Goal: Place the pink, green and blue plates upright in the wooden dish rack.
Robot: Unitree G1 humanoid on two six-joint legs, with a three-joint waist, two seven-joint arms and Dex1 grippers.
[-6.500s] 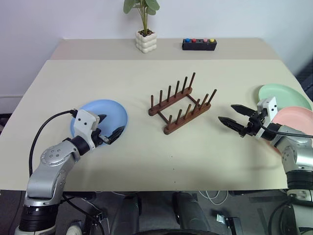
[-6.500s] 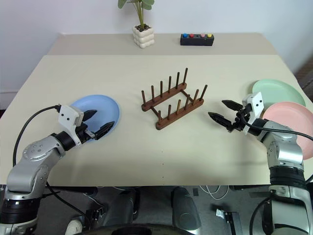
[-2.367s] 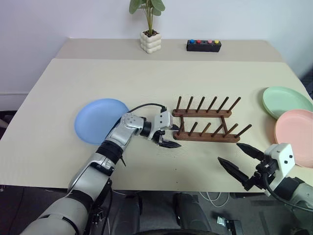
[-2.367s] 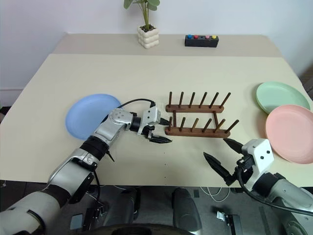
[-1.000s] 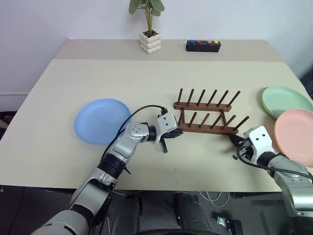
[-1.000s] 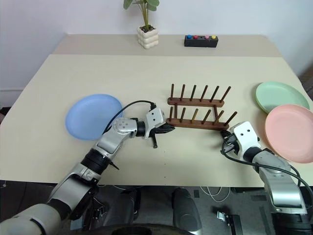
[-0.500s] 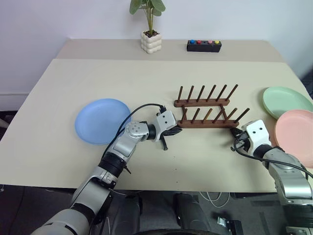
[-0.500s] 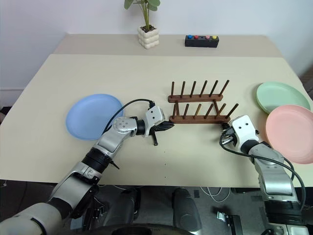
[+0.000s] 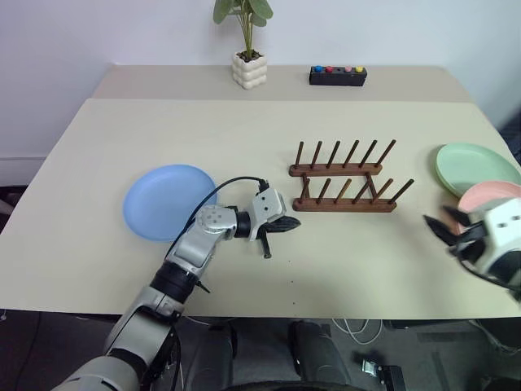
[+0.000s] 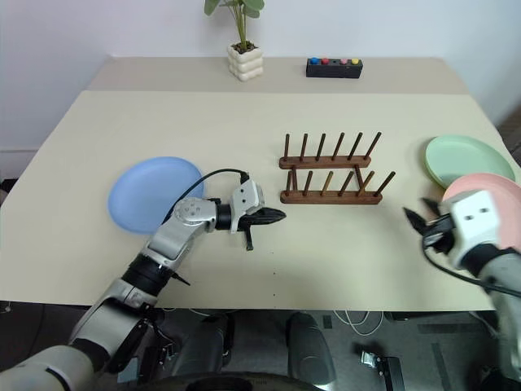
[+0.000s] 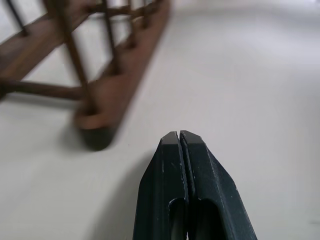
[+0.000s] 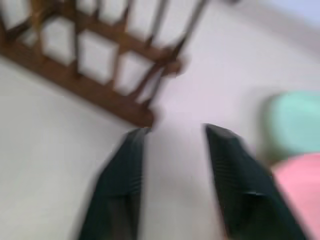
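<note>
Now that both grippers have drawn back from it, wooden dish rack stands squared mid-table, empty.
Blue plate flat at left; green plate and pink plate flat at right. Left gripper shut, holding nothing, just beside rack; right gripper parted, lifted toward pink plate, likely first pick.

No readable text, labels, brands or numbers anywhere. The small black box at the table's far edge has plain coloured buttons, unmarked as far as can be seen. Nothing printed shows on the other items.
</note>
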